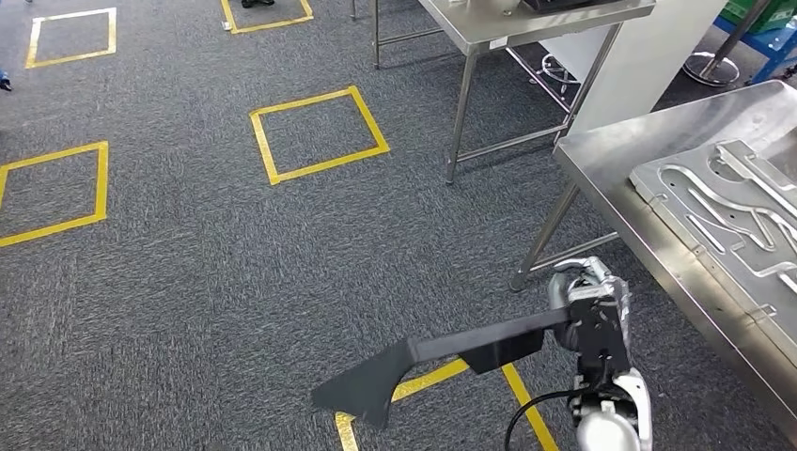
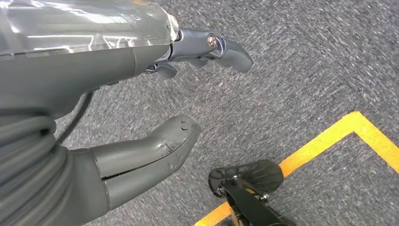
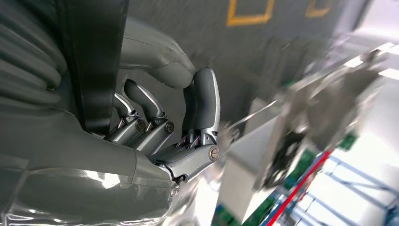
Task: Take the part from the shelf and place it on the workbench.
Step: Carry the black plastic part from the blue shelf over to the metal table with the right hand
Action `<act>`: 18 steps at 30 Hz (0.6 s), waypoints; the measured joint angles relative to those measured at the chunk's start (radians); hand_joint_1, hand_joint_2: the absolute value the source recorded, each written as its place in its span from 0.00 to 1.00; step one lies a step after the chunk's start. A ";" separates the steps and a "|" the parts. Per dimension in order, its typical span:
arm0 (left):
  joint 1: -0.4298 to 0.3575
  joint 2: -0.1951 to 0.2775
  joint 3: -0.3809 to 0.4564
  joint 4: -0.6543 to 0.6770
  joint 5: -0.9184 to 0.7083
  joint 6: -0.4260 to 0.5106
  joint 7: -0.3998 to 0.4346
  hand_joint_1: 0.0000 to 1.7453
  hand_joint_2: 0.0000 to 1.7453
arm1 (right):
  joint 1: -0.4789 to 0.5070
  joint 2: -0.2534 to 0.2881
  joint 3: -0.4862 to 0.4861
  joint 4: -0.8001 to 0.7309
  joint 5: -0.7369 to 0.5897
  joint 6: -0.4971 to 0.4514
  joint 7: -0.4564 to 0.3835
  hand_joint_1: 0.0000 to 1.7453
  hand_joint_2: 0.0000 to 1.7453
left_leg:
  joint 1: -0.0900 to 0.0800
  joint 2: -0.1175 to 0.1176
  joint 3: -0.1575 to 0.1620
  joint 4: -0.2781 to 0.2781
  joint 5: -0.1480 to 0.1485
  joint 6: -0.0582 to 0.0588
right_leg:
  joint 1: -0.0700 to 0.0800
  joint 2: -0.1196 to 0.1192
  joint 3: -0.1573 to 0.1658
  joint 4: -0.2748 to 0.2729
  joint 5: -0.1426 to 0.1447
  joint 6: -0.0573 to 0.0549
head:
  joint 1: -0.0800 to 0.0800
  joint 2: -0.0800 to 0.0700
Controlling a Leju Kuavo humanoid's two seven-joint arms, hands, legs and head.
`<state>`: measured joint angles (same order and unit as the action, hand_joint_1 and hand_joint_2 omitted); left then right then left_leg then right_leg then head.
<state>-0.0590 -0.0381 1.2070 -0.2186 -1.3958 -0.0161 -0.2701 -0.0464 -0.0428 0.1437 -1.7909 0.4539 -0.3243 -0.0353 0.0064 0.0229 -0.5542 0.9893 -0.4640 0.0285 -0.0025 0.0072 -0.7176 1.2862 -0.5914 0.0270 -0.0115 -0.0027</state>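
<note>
The right robot hand [image 1: 590, 303] grips one end of the black part [image 1: 442, 362], its fingers [image 3: 205, 101] curled around the dark bar in the right wrist view. From the grip the part reaches out to the robot's left, held in the air above the grey carpet [image 1: 188, 282] and its yellow tape lines [image 1: 526, 399]. It is a long, flat, matte black piece: a straight bar that widens into a broad, angled foot at the far end. The steel bench [image 1: 611, 160] stands just to the right of the hand, carrying a grey metal fixture plate [image 1: 724, 225] with cut channels. The left robot hand [image 2: 160, 108] hangs over the carpet with thumb and fingers apart, holding nothing.
</note>
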 joint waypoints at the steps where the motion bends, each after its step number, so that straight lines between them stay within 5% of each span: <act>1: 0.000 0.000 0.000 0.000 -0.001 -0.001 0.000 0.00 1.00 | -0.016 -0.030 -0.026 0.005 0.005 0.019 0.025 1.00 1.00 | 0.000 0.008 0.000 0.000 -0.001 0.000 | -0.002 -0.003 0.002 -0.005 0.015 0.002 | 0.000 0.000; 4: 0.000 0.000 0.000 0.000 -0.006 -0.004 -0.002 0.00 1.00 | -0.066 -0.130 -0.129 0.019 0.011 0.087 0.087 1.00 1.00 | -0.003 0.026 0.005 0.004 -0.006 -0.004 | 0.002 -0.044 0.098 -0.193 0.110 -0.002 | 0.001 0.000; 6: 0.001 0.001 0.000 0.000 -0.007 -0.006 -0.002 0.00 1.00 | -0.093 -0.186 -0.197 0.028 0.014 0.125 0.110 1.00 1.00 | -0.009 0.036 0.006 0.008 -0.010 -0.010 | 0.008 -0.070 0.137 -0.274 0.132 -0.011 | 0.002 0.000; 10: -0.001 0.003 0.000 0.000 -0.009 -0.007 0.004 0.00 1.00 | -0.110 -0.288 -0.320 0.056 0.024 0.180 0.141 1.00 1.00 | -0.011 0.041 0.004 0.026 -0.031 -0.026 | 0.004 -0.042 0.137 -0.284 0.134 -0.028 | -0.001 0.000; 15: 0.004 0.005 0.000 0.000 -0.011 -0.006 0.006 0.00 1.00 | -0.108 -0.337 -0.408 0.074 0.025 0.200 0.140 1.00 1.00 | -0.005 -0.010 -0.117 0.284 -0.156 -0.033 | 0.002 -0.004 0.141 -0.285 0.134 -0.043 | -0.006 0.000; 17: 0.005 0.006 0.000 0.000 -0.011 -0.006 0.006 0.00 1.00 | -0.097 -0.343 -0.433 0.080 0.024 0.204 0.137 1.00 1.00 | -0.006 -0.013 -0.146 0.326 -0.146 -0.029 | 0.005 0.017 0.143 -0.284 0.133 -0.044 | -0.006 0.000; 18: 0.005 0.006 0.000 0.000 -0.011 -0.006 0.006 0.00 1.00 | -0.093 -0.346 -0.444 0.083 0.023 0.204 0.135 1.00 1.00 | -0.006 -0.016 -0.136 0.292 -0.115 -0.025 | 0.007 0.028 0.144 -0.284 0.133 -0.045 | -0.006 0.000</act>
<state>-0.0540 -0.0322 1.2070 -0.2186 -1.4065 -0.0221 -0.2643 -0.1392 -0.3883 -0.3005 -1.7081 0.4770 -0.1199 0.0997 0.0001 0.0071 -0.6901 1.2812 -0.5794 0.0040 0.0043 0.0356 -0.5733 1.0022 -0.4588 -0.0176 -0.0178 -0.0027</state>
